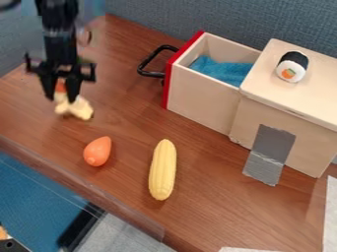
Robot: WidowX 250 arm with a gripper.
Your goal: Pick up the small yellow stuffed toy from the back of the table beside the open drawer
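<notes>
Camera view: the pincer is hanging at a pale toy, spread or pinching, I cannot tell; corn is lying apart.

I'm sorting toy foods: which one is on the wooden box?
The sushi roll, on the wooden box; the corn and orange toy lie on the table.

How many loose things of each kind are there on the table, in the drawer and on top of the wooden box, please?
Corn cob: 1
Orange piece, lying apart: 1
Sushi roll: 1
Pale yellow piece at the gripper: 1
Blue cloth: 1
Total: 5, leaving out an unclear orange patch at the gripper.
</notes>
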